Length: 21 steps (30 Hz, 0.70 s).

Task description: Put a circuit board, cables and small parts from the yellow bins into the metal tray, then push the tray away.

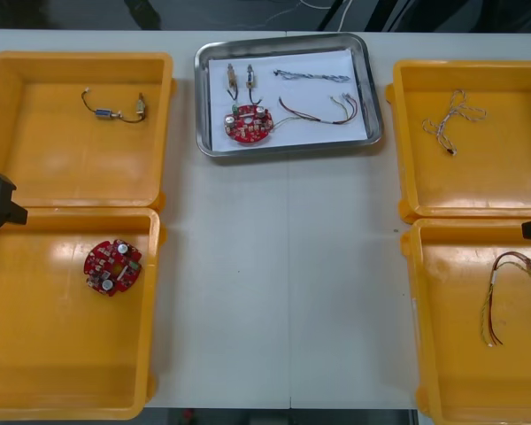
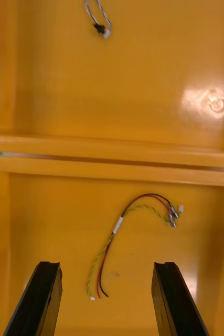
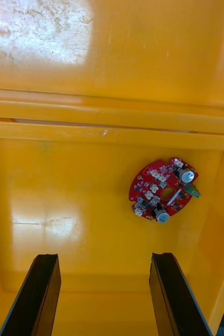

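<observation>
The metal tray [image 1: 373, 88], white inside, lies at the table's far middle. In it are a round red circuit board [image 1: 249, 124], small metal parts [image 1: 241, 81], a twisted blue and white cable [image 1: 311, 76] and a red and yellow cable [image 1: 323, 111]. My left gripper [image 3: 104, 262] hangs open over the near left bin, a second red circuit board [image 3: 164, 190] just beyond its fingers. My right gripper [image 2: 106, 270] is open above the near right bin, a red and yellow cable [image 2: 127, 236] lying between and just beyond its fingers. Both arms sit at the table's side edges.
The far left bin [image 1: 164, 97] holds a small metal part on a black cable [image 1: 115, 111]. A twisted cable [image 1: 454, 119] lies in the far right bin [image 1: 398, 124]. Bare table [image 1: 283, 283] runs between the two rows of bins in front of the tray.
</observation>
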Motion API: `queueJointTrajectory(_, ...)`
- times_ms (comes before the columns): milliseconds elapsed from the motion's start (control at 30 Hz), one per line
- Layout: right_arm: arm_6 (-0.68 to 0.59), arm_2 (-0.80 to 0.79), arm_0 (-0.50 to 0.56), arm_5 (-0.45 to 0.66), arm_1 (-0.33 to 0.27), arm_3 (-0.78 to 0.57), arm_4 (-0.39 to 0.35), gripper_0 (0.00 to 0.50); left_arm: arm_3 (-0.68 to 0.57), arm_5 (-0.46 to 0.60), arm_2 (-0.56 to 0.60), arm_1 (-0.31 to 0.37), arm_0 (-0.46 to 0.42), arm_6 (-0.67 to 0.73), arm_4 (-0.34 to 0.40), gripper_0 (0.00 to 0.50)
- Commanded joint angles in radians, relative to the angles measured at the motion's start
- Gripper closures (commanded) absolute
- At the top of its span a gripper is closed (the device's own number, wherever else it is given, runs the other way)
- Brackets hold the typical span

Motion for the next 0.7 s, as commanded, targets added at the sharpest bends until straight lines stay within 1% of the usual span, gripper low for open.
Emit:
queueJointTrajectory(33, -0.019, -0.064, 0.062, 0.003, -0.047, 0.037, -0.015, 0.0, -0.027, 0.006, 0.032, 0.038, 0.016, -0.051, 0.007, 0.0)
queueJointTrajectory(267, -0.024, -0.079, 0.108, 0.003, -0.054, 0.101, -0.024, 0.0, -0.027, 0.006, 0.032, 0.038, 0.016, -0.051, 0.007, 0.0)
queueJointTrajectory(567, -0.033, -0.092, 0.109, 0.003, -0.054, 0.161, -0.042, 0.0, -0.027, 0.006, 0.032, 0.038, 0.016, -0.051, 0.007, 0.0)
queueJointTrajectory(700, -0.044, -0.09, 0.106, 0.003, -0.054, 0.156, -0.058, 0.0, -0.027, 0.006, 0.032, 0.038, 0.016, -0.051, 0.007, 0.0)
